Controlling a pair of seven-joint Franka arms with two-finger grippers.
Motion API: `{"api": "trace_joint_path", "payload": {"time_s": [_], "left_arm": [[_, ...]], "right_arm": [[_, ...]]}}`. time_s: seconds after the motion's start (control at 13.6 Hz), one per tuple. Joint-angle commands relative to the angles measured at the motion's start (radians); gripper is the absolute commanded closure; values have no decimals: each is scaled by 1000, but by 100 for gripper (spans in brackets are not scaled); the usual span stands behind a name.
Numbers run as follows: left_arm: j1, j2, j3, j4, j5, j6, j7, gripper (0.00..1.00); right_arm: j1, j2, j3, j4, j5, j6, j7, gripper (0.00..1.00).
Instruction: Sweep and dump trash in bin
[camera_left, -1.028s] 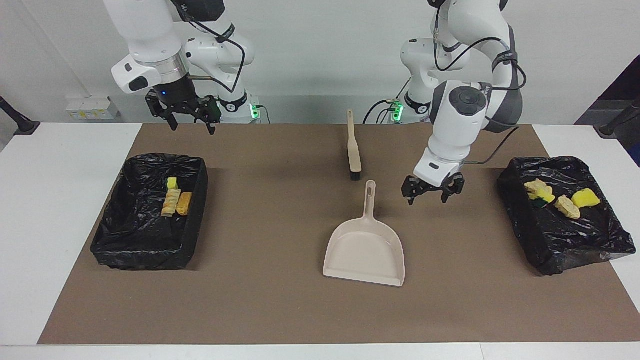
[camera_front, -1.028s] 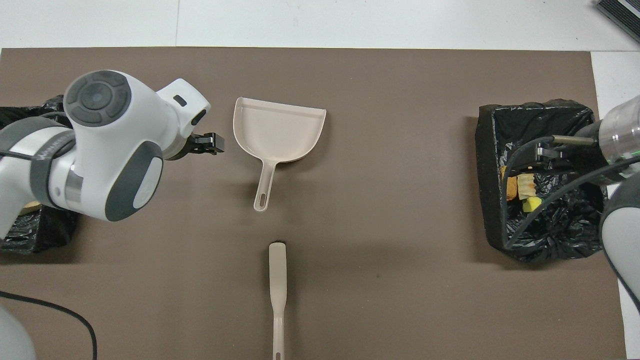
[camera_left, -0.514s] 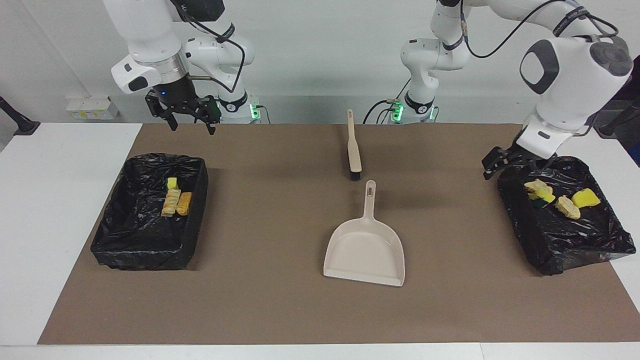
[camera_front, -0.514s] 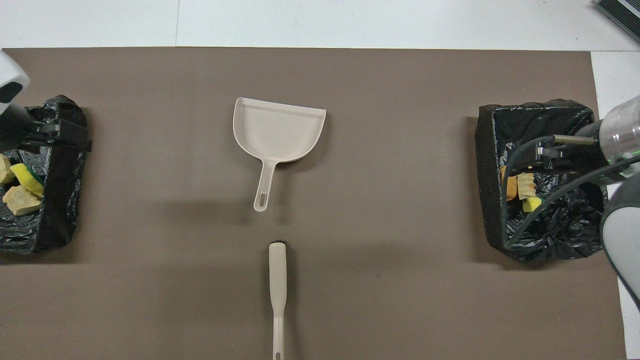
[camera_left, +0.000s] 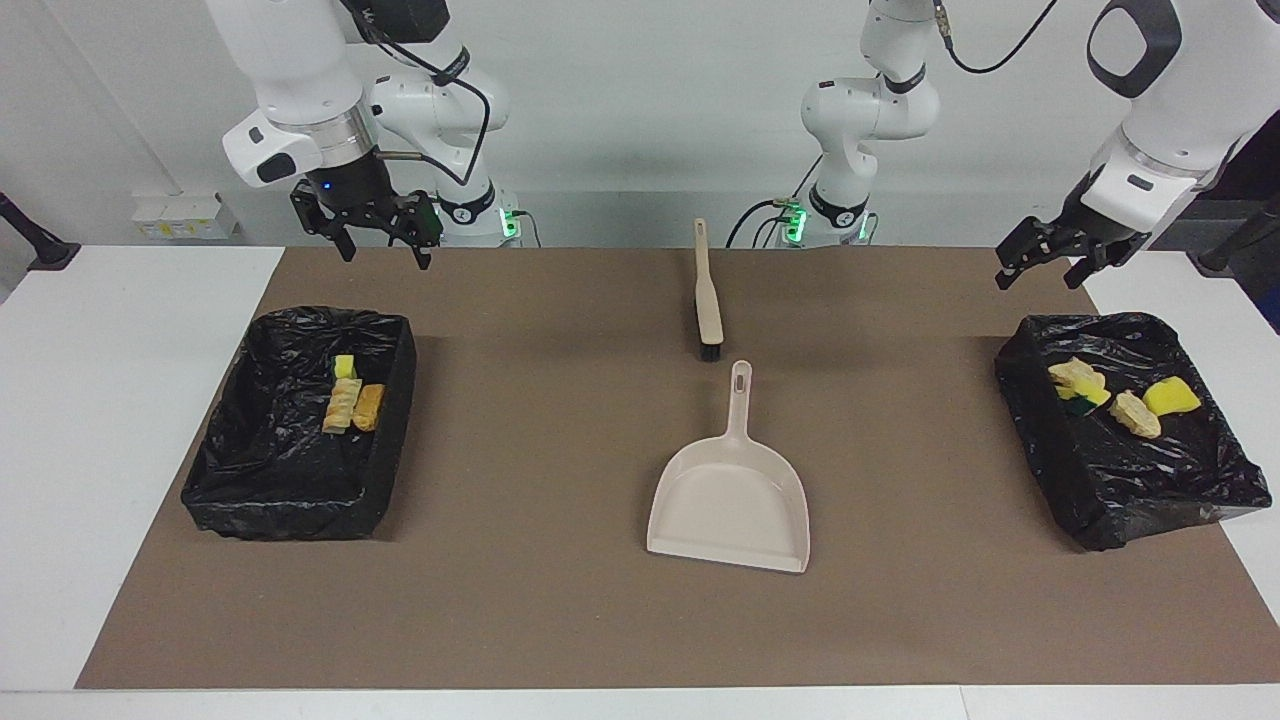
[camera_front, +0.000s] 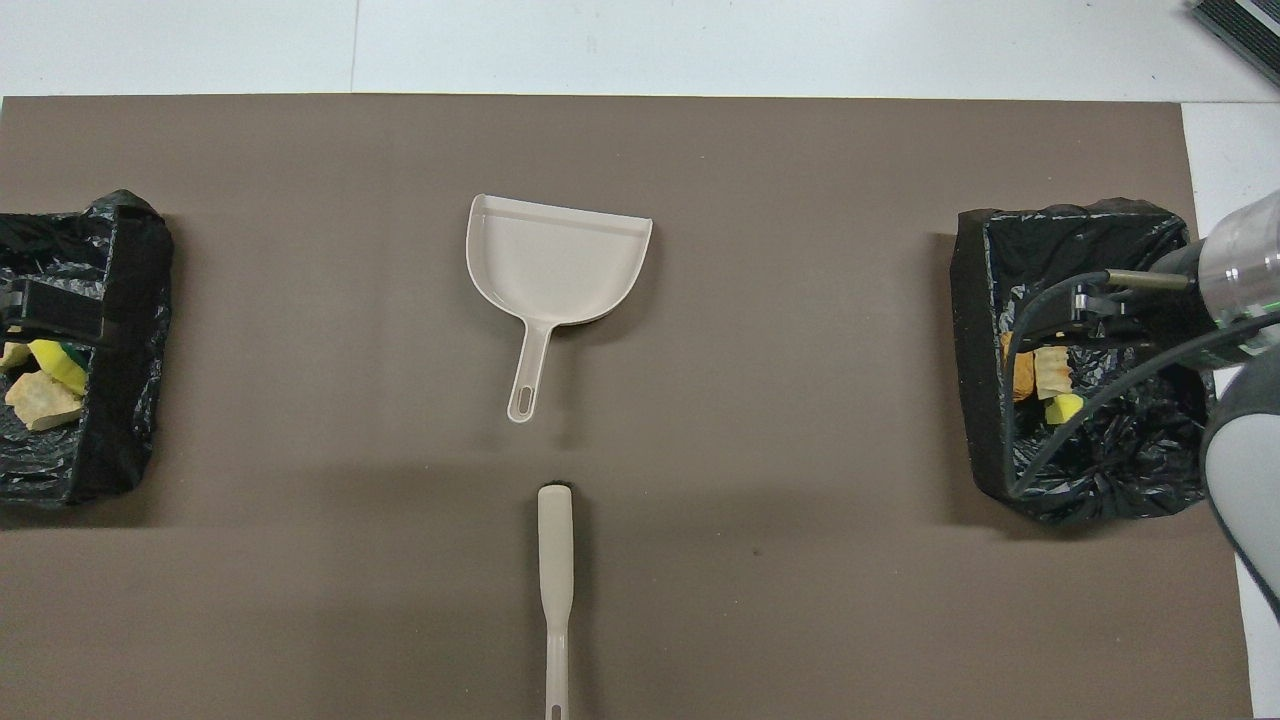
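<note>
A beige dustpan (camera_left: 730, 505) is laid flat on the brown mat (camera_left: 560, 620) at the middle of the worktop (camera_left: 100, 420), its pan empty and its handle pointed toward the robots. The brush (camera_left: 708, 298) is laid just nearer to the robots than the dustpan, in line with that handle and a little apart from it, bristles toward the dustpan. Two bins lined with black bags are set at the ends of the mat. In the bin at the right arm's end (camera_left: 250, 490), three pieces of trash (camera_left: 350, 398) are seen: a small yellow scrap and two tan-orange lumps side by side. In the bin at the left arm's end (camera_left: 1160, 500), four more pieces of trash (camera_left: 1120, 398) are gathered, yellow sponge-like and tan ones. No scrap is seen on the mat itself. The left tool (camera_left: 1045, 262) is held in the air above the mat's edge near its bin, its fingers spread apart and nothing between them. The right tool (camera_left: 383, 240) is held in the air above the mat's edge near its own bin, its fingers likewise apart and empty.
</note>
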Motion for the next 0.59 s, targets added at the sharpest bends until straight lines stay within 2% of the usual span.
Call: {"api": "trace_joint_path", "payload": {"time_s": [0.0,0.15,0.51], "left_arm": [[46,-21,-86,-25,38,-11,1,0],[85,-24,-134,-25,41,-10,1,0],[81,-21,-131,-19,41,2,-2,0]], "right_arm": [[-5,-15,0,-21,23,26,-12,0],[-5,-15,0,-21,23,25,-12,0],[-2,-16,0,-21,23,23,-12,0]]}}
